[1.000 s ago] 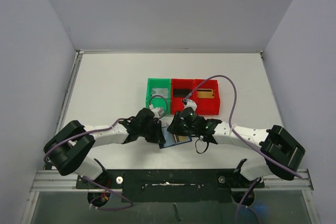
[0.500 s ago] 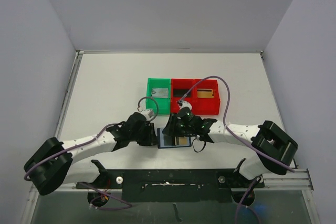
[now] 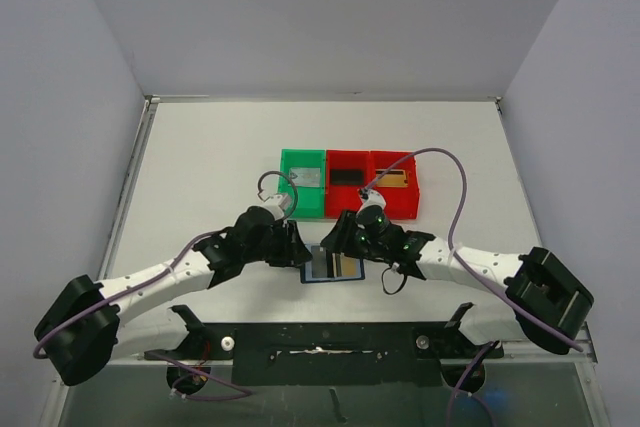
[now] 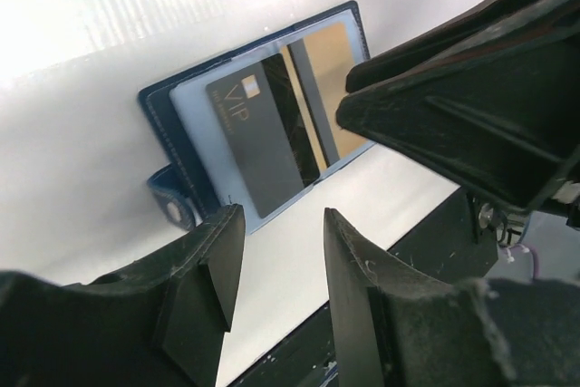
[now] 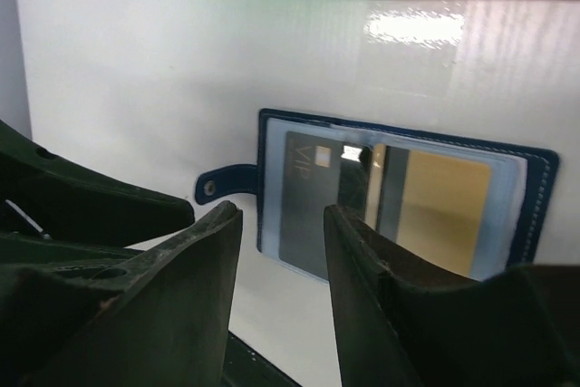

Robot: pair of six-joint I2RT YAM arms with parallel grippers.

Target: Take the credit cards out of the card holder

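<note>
Open flat by tabletop (image 3: 200, 167) near edge: card holder (image 3: 333, 265), cards (image 4: 263, 138) inside. Spread, empty, close beside it: left gripper (image 4: 283, 242), right gripper (image 5: 281, 233).

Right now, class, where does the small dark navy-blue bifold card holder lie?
In the top view the card holder lies open on the white table, centred, just on the near side of the green plastic tray and the adjoining red tray.
</note>
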